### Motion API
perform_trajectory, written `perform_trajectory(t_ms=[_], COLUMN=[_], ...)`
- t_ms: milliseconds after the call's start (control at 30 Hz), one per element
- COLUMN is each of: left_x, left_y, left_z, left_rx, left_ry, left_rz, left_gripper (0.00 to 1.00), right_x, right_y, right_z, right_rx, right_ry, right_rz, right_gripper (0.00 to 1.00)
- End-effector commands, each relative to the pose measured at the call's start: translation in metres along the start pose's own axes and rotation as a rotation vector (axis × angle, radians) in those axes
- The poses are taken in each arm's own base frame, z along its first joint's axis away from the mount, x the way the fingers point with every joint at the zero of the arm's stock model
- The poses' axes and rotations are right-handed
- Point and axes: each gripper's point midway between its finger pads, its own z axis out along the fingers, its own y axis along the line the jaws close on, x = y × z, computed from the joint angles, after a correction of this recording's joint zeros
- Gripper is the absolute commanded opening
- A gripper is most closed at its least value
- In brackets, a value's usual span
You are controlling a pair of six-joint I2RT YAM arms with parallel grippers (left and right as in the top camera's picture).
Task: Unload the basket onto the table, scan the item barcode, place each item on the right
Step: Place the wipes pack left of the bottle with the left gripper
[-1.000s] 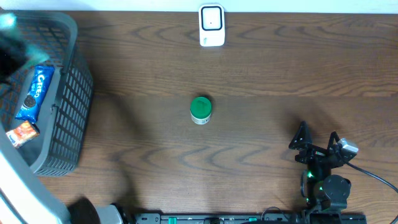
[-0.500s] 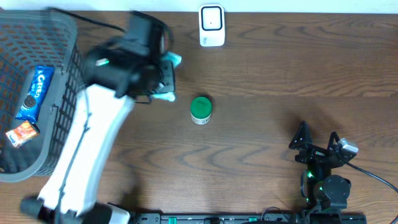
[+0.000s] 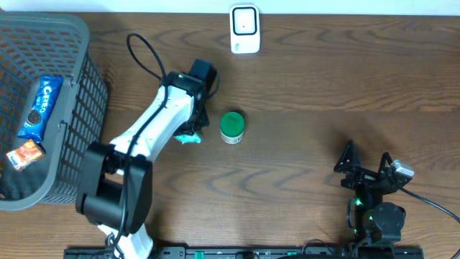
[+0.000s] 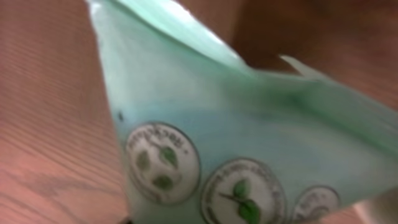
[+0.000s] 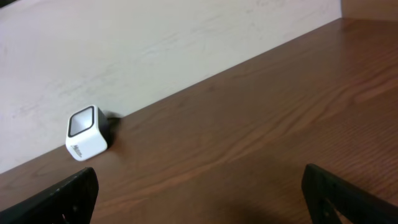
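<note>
Overhead: my left gripper is near the table's centre with the mint pouch at its tip, just at 9 o'clock of the green can. The scanner stands well apart at 12 o'clock.

Left wrist: the mint pouch fills my view with no barcode showing. I cannot tell whether my fingers pinch it.

Right wrist: my right gripper is spread wide and empty, with the scanner at 10 o'clock.

I judge I'm bringing the pouch to be scanned. Next, its barcode must face the scanner window.

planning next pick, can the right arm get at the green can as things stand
Probably yes: the right gripper is open and empty, only bare table lies between it and the green can; the left arm is beyond the can.
</note>
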Motion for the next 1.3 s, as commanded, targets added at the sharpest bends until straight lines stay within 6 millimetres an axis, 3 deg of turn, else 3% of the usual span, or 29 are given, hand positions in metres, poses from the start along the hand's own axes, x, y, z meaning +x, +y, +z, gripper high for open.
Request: perform_trajectory(t_ms=[0, 33, 267, 300, 333, 367, 400, 433, 467, 733, 967, 1267], left_x=[-0.01, -0.014, -0.051, -0.053, -0.054, -0.054, -0.055, -0.055, -0.055, -0.042, -0.027, -0.002], left_y=[0.004, 0.006, 0.025, 0.03, 0.033, 0.035, 0.036, 0.037, 0.036, 0.015, 0.011, -0.011], left_z=[-0.004, -0.009, -0.076, -0.084, -0.09, -0.094, -0.096, -0.096, -0.095, -0.044, 0.008, 0.045], left_rx=[0.02, 0.025, 0.123, 0.135, 0.143, 0.149, 0.152, 0.152, 0.151, 0.188, 0.128, 0.179], left_ry=[-0.021, -0.029, -0.183, -0.204, -0.217, -0.227, -0.232, -0.233, -0.232, -0.132, -0.018, 0.151], left_rz=[-0.007, -0.001, -0.038, -0.05, -0.054, -0.06, -0.064, -0.066, -0.065, -0.045, -0.04, -0.024], left_gripper=[0.84, 1.0, 0.98, 0.93, 0.73, 0.42, 0.19, 0.08, 0.08, 0.07, 0.08, 0.08], right_x=[0.002, 0.002, 0.002, 0.002, 0.002, 0.002, 0.002, 0.002, 0.002, 0.002, 0.002, 0.002], right_y=[0.0, 0.0, 0.0, 0.0, 0.0, 0.0, 0.0, 0.0, 0.0, 0.0, 0.0, 0.0], right_z=[0.0, 0.0, 0.0, 0.0, 0.0, 0.0, 0.0, 0.0, 0.0, 0.0, 0.0, 0.0], right_rx=[0.001, 0.001, 0.001, 0.001, 0.001, 0.001, 0.001, 0.001, 0.001, 0.001, 0.001, 0.001], right_ry=[0.002, 0.002, 0.002, 0.002, 0.002, 0.002, 0.002, 0.002, 0.002, 0.002, 0.002, 0.002], right_rz=[-0.011, -0.011, -0.011, -0.011, -0.011, -0.011, -0.011, -0.011, -0.011, -0.011, -0.011, -0.011], right_gripper=[0.99, 0.99, 0.99, 0.99, 0.99, 0.99, 0.99, 0.99, 0.99, 0.99, 0.99, 0.99])
